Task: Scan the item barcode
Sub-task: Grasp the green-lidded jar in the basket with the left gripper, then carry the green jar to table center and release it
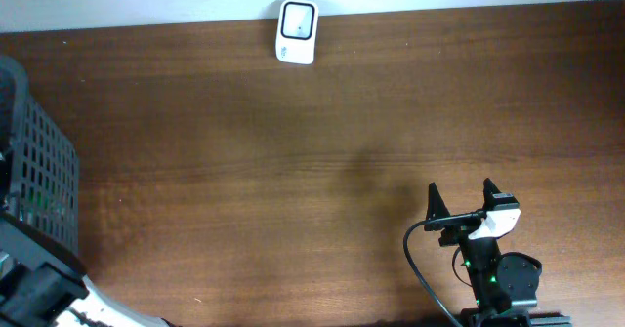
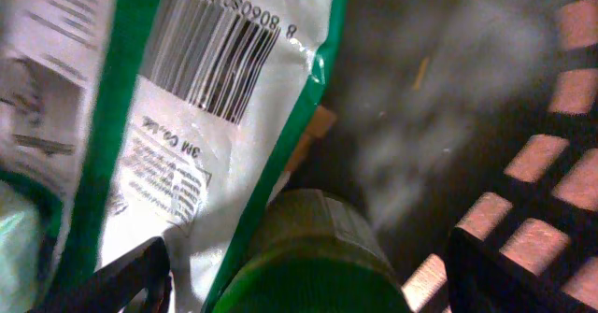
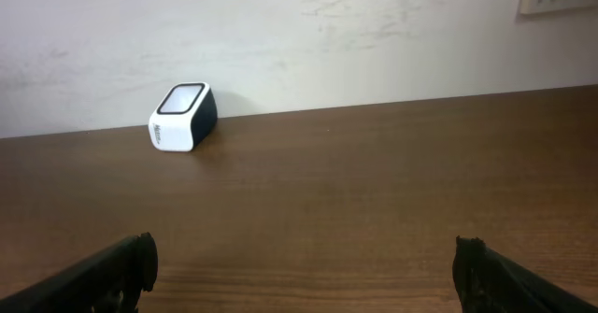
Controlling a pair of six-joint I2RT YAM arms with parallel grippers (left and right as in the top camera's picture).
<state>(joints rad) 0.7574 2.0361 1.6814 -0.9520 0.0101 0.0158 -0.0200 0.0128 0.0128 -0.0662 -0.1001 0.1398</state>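
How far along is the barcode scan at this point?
Done: nothing yet; the scanner sits alone at the far edge of the table. In hand: the left claw is inside the basket, open astride a green container beside a barcoded packet. Left: grasp, lift out, present a barcode to the scanner. The right claw is open, idle.

The dark brown wooden desk (image 1: 293,171) runs back to a pale wall (image 1: 146,0). A small white scanner (image 1: 296,32) sits at its far edge against the wall. A black mesh basket (image 1: 44,171) stands at the left end, well apart.
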